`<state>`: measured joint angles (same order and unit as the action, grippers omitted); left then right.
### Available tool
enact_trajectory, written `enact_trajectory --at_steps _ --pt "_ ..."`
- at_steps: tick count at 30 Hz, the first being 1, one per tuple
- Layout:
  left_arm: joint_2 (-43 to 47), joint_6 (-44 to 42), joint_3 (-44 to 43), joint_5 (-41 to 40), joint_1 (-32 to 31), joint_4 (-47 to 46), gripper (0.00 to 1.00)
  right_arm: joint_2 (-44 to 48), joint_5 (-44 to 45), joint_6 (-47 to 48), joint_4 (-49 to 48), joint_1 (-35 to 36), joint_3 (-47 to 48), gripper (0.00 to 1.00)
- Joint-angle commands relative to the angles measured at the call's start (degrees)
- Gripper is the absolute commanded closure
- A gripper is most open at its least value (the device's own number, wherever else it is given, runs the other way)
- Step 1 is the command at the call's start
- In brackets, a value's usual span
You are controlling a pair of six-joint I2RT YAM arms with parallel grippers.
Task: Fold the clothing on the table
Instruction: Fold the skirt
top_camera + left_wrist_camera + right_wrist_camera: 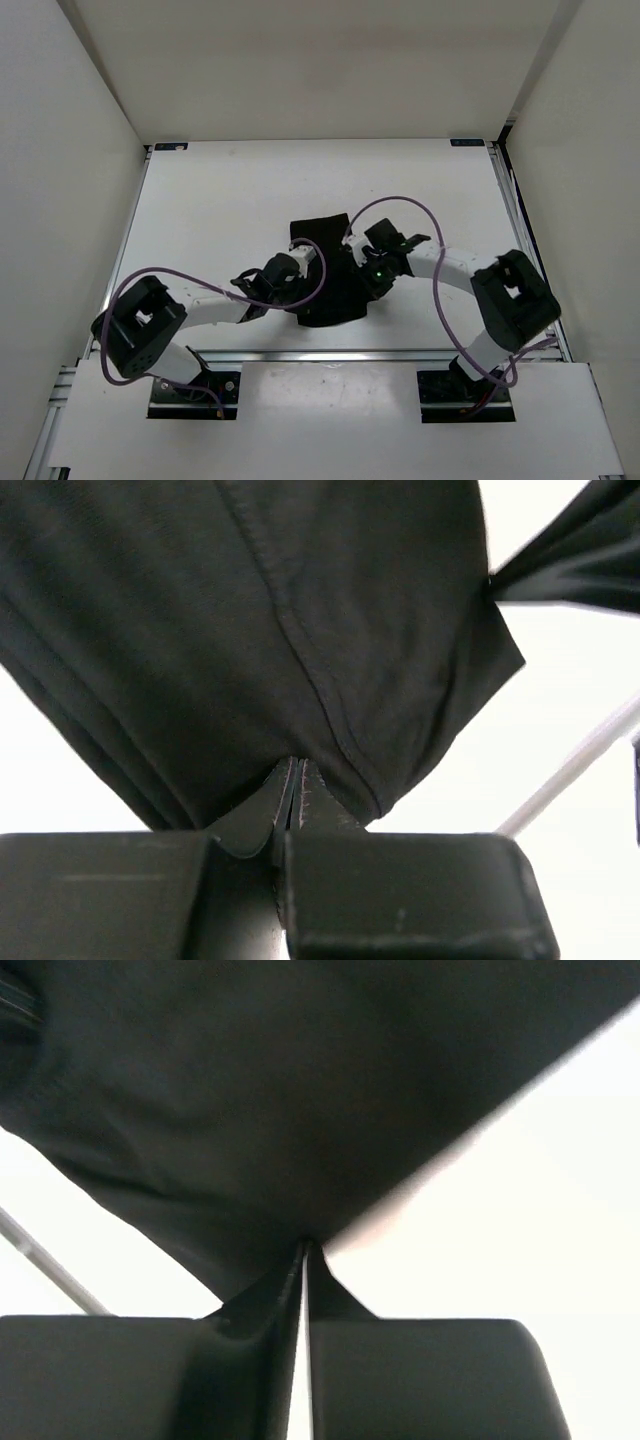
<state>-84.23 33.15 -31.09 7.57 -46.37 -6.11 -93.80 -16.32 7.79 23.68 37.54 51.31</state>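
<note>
clothing (330, 300) pinched in both shut jaws; it lies folded in a long strip.

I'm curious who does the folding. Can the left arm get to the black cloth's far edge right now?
Probably not yet: the left gripper is shut on the clothing at its left side, so it would have to let go first. Nothing else seems to block the way.

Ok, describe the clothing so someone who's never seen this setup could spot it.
Start at the white table; the clothing is central, toward its near edge. It's a long folded strip of matte black fabric, soft and plain, unlike the hard left tool and right tool pinching it.
</note>
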Motion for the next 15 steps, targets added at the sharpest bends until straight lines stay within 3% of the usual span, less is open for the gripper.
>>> enact_trajectory --at_steps 1,3,6,7,10,13,15 --pt "6.3 0.5 2.9 3.2 -2.0 -3.0 1.00 7.3 -1.3 3.8 0.6 -3.1 -4.1 0.88" --pt "10.8 -1.7 3.0 3.1 -0.9 -3.8 0.97 16.5 -4.9 2.9 -1.7 -4.7 -6.9 0.55" --pt "18.2 -3.2 2.0 2.5 3.0 0.4 0.84 25.5 -5.0 1.1 -2.8 -6.2 -8.7 0.27" --pt "20.9 -2.5 2.5 4.4 5.8 2.0 0.81 26.3 -4.7 0.8 -1.5 -6.3 -8.6 0.23" --pt "27.0 -0.5 6.0 10.9 14.6 4.3 0.48 27.4 -6.6 -0.8 2.3 -6.3 -9.1 0.20" --pt "30.9 3.8 10.6 15.7 20.1 3.5 0.02 25.3 -10.5 -2.8 4.0 -7.3 -10.4 0.23" --pt "32.8 5.9 14.1 14.8 18.4 2.9 0.01 23.8 -12.5 -2.8 5.4 -7.7 -9.7 0.27"
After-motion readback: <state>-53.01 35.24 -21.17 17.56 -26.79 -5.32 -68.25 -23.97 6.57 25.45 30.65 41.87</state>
